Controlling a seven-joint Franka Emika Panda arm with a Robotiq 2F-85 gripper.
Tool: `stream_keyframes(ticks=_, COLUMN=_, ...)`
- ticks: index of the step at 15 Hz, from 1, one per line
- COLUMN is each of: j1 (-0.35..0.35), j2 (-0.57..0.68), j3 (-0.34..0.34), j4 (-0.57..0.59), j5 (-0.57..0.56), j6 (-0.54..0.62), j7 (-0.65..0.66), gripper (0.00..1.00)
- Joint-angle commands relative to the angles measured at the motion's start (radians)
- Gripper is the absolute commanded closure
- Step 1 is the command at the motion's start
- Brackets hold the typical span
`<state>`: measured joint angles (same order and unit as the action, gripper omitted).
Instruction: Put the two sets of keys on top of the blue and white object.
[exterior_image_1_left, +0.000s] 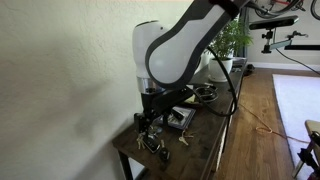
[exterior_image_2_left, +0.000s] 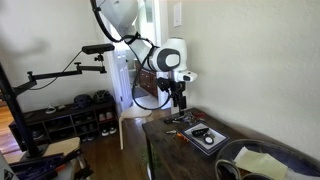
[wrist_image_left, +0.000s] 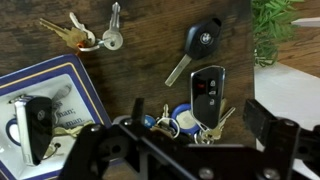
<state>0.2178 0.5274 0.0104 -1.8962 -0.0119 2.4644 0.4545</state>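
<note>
Open tabletop lies between the blue and white object and car key. A black fob occupies part of its surface.

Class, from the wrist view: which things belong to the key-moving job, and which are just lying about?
Job: brass-and-silver key bunch; fob key bunch; blue and white object.
Lying about: single black car key; plant.

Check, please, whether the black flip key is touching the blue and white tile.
Apart. The wrist view shows bare tabletop between the black flip key and the blue and white tile.
</note>
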Motion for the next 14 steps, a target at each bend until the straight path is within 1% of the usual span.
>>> stream_keyframes(ticks=1, j1=0.019, j2=0.048, j3=0.001, j4=0.068, j5=0.018, j6=-0.059, j7=0.021, gripper=0.00)
stream_keyframes(ticks=14, j1=0.032, j2=0.176, j3=-0.009, j4=0.196, j5=0.013, j6=-0.086, j7=0.011, gripper=0.00)
